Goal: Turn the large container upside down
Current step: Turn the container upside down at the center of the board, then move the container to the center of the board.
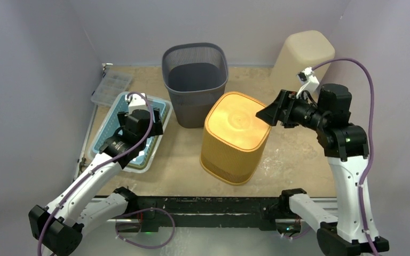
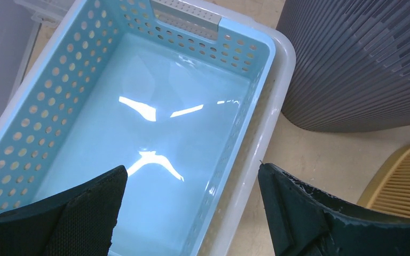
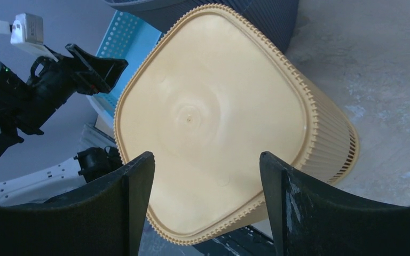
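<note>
The large container [image 1: 237,136] is a yellow ribbed bin standing in the middle of the table with its closed base facing up; the right wrist view shows that base [image 3: 208,117], and one corner [image 2: 405,181] shows in the left wrist view. My right gripper [image 1: 264,114] hangs open just above the base's right edge, its jaws [image 3: 205,154] wide apart with nothing between them. My left gripper [image 1: 150,121] is off to the left, clear of the container. It stands open [image 2: 192,168] and empty over a blue basket.
A grey mesh bin [image 1: 195,80] stands upright behind the yellow one, close to it. A beige bin [image 1: 301,56] stands inverted at the back right. The blue perforated basket [image 2: 245,53] sits in a white tray [image 2: 277,106] at the left. A clear compartment box [image 1: 109,88] lies behind it.
</note>
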Controlling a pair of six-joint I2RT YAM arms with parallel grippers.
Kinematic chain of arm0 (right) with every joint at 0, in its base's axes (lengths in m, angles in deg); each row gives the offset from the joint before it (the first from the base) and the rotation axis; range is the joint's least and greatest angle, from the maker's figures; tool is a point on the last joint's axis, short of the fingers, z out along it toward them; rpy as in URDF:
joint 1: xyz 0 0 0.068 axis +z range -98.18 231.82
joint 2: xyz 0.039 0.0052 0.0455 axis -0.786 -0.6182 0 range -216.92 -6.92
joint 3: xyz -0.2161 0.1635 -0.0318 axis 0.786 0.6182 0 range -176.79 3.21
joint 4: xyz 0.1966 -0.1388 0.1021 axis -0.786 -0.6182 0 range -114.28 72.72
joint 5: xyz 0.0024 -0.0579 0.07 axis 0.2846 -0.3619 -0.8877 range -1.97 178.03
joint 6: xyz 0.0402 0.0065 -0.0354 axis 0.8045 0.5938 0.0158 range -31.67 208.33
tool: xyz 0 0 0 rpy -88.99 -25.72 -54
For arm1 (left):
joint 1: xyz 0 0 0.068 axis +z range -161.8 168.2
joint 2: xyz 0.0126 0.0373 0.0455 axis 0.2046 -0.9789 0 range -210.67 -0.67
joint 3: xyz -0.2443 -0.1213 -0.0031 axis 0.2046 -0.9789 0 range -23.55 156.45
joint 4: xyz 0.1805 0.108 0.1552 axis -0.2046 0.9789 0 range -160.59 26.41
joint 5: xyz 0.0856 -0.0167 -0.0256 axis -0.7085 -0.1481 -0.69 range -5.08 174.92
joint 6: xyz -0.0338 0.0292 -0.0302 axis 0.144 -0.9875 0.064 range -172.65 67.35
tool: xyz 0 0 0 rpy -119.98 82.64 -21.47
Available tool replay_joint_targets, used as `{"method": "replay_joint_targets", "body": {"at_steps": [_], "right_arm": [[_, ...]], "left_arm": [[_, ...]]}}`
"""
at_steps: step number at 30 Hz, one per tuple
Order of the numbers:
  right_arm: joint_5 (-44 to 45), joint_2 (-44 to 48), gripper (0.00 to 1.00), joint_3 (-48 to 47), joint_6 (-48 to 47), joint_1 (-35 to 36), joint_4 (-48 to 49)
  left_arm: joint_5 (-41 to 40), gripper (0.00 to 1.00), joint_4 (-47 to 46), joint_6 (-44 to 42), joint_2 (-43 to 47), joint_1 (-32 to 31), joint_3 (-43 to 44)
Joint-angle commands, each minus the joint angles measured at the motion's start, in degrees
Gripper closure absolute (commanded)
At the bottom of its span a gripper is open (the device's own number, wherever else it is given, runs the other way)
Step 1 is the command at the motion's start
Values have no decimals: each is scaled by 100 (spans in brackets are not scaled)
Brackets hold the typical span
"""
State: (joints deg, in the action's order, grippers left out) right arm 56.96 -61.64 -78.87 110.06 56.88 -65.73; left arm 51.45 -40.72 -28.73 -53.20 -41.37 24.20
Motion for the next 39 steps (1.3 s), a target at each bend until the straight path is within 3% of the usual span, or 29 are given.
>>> {"method": "replay_joint_targets", "body": {"at_steps": [1,3,10,15,27,29,39], "right_arm": [[1047,-257,27,-376,135,697,-258],[1406,-365,27,-433,346,1104,-165],[3053,-1045,29,-1055,959,2798,-207],[4698,-1632,28,-1760,1293,4310,-658],[7105,-2364,23,-2375,1716,7296,-1619],[7241,-2311,17,-2145,1726,7598,-1629],[7627,-1705,15,-1409,2218,7741,-1626]], "left_arm": [[-99,7,-397,-237,-58,70,3],[-194,2,-336,-247,-88,70,56],[-525,2,-334,-203,219,69,0],[-729,2,-324,-207,295,73,-33],[-647,3,-278,-230,50,72,34],[-652,2,-280,-228,50,79,40],[-625,3,-286,-248,-5,81,42]]}}
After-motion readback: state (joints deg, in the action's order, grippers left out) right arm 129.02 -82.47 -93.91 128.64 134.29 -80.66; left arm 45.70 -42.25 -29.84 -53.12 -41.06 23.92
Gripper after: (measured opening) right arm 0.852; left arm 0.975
